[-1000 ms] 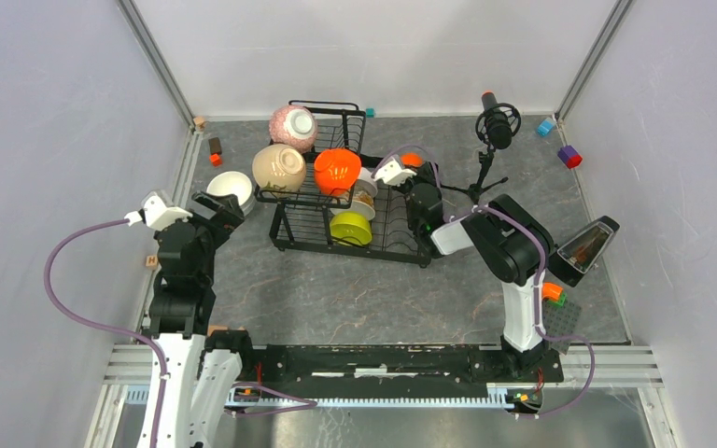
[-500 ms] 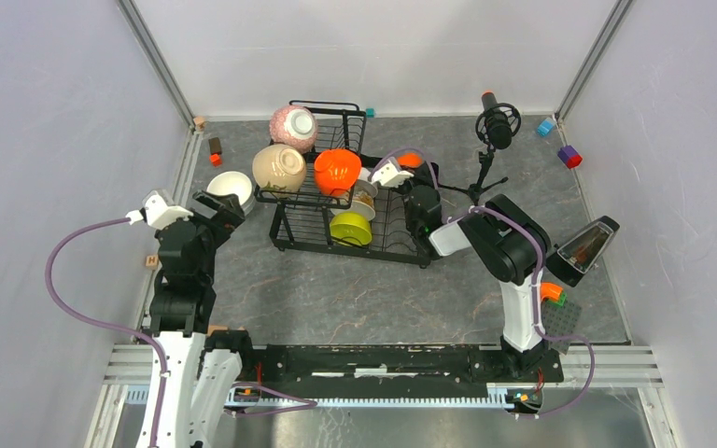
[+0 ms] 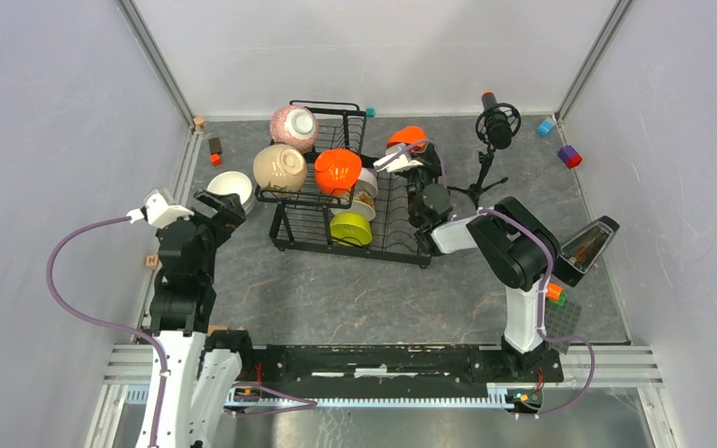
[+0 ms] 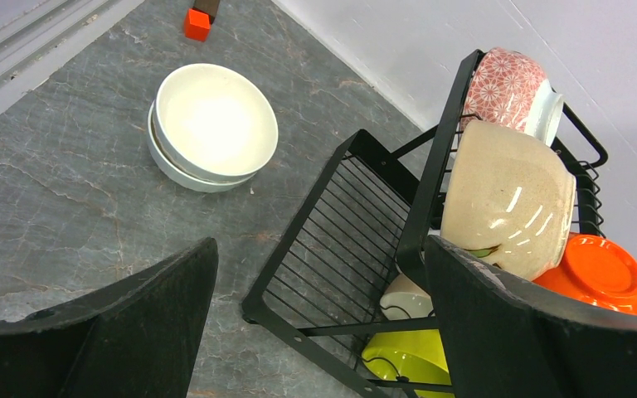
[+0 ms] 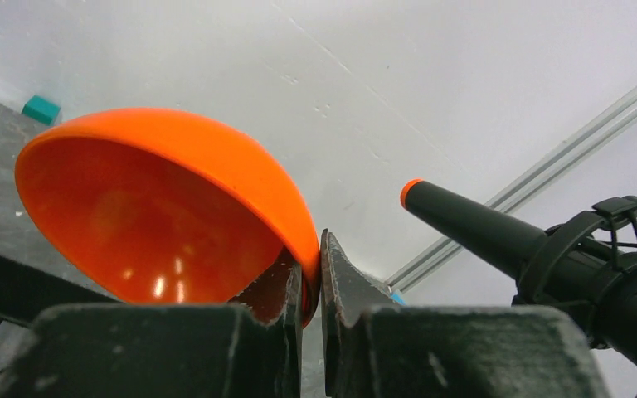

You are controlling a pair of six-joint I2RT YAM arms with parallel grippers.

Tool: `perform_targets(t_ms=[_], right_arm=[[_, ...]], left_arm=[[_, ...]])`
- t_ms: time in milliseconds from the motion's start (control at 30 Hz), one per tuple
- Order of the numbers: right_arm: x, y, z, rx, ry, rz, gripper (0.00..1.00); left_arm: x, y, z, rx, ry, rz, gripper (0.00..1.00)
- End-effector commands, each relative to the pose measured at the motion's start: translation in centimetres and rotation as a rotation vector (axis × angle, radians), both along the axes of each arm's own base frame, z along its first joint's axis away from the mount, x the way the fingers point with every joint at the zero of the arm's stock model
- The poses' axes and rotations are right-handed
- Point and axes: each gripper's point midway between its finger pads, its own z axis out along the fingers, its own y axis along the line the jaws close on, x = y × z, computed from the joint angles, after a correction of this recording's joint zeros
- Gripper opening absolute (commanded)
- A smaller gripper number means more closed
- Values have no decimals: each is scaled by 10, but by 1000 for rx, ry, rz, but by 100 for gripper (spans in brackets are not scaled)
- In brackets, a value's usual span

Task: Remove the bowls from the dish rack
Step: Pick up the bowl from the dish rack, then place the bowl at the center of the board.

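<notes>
Grip: right gripper (image 5: 311, 265) jaws pinch the orange bowl (image 5: 166, 207) at its rim, one finger inside, one outside.
Position: bowl raised near the dish rack (image 4: 435, 166) far right corner, close to the microphone (image 5: 498, 240).
Handling: likely light, stiff, glossy; the thin rim hold could swivel.
Left gripper (image 4: 319, 257): jaws wide, empty, near the stacked white bowls (image 4: 214, 124).

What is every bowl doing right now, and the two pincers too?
Right pincer, shut on one bowl's rim.
Held orange bowl, up in the air, tilted.
Left pincer, open, empty.
White bowls, stacked upright on the table.
Beige bowl, on its side on the rack upper shelf.
Pink bowl, on its side, upper shelf.
Other orange bowl, tipped, upper shelf.
Lime bowl, on edge, lower tray.
</notes>
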Motion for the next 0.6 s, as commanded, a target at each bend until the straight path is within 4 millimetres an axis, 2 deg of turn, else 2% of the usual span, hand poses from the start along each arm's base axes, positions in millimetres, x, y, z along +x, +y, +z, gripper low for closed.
perform_targets(t_ms=[0, 133, 367, 567], right_arm=[[-13, -11, 78, 207, -233, -2, 0], [-8, -12, 78, 247, -183, -21, 0], [-5, -12, 102, 346, -118, -22, 0], [-1, 0, 115, 495, 76, -3, 0]], left_arm=[[3, -1, 6, -29, -37, 5, 100], [3, -1, 7, -32, -40, 4, 100], [2, 0, 9, -30, -50, 6, 100], [0, 0, 13, -31, -60, 6, 100]])
